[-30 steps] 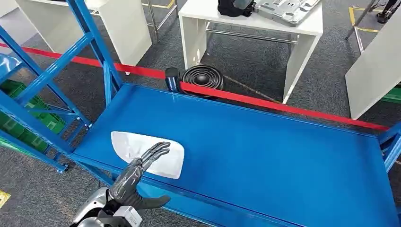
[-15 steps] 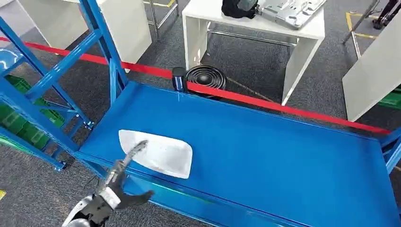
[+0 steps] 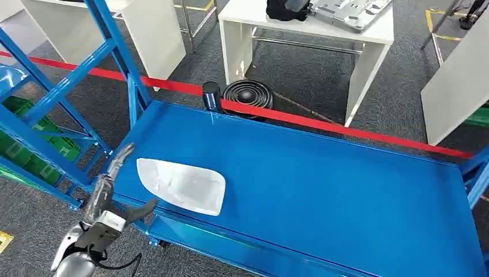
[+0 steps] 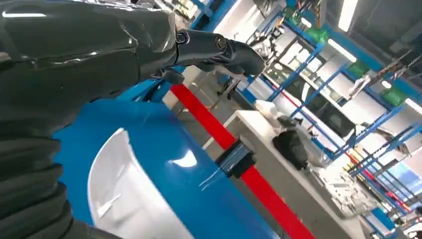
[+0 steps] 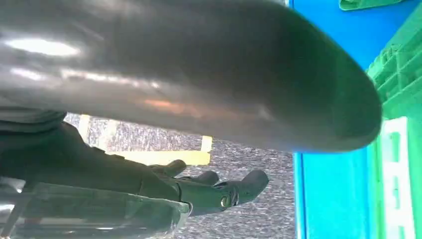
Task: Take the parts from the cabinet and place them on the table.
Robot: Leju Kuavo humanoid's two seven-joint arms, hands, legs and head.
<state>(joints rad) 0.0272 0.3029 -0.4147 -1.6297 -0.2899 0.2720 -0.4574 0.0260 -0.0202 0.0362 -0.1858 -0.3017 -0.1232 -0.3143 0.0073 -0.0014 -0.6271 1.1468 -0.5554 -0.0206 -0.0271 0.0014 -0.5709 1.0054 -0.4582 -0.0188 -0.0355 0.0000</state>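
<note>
White plastic part (image 3: 181,186) lies flat on the blue table (image 3: 323,173); it looks light, stiff and slick, best taken by its rim. Left hand (image 3: 109,184) hovers beside it, fingers spread, empty. Right hand (image 5: 199,191) holds a clear part (image 5: 89,214).

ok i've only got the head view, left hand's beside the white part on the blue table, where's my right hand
observer: the right wrist view has the right hand with its fingers stretched out, grey floor and a yellow line beyond it.
operator: holding anything
observer: a clear curved piece sits against it; whether the hand grips it, I cannot tell.
operator: anything close by
observer: a green crate beside a blue frame.
</note>
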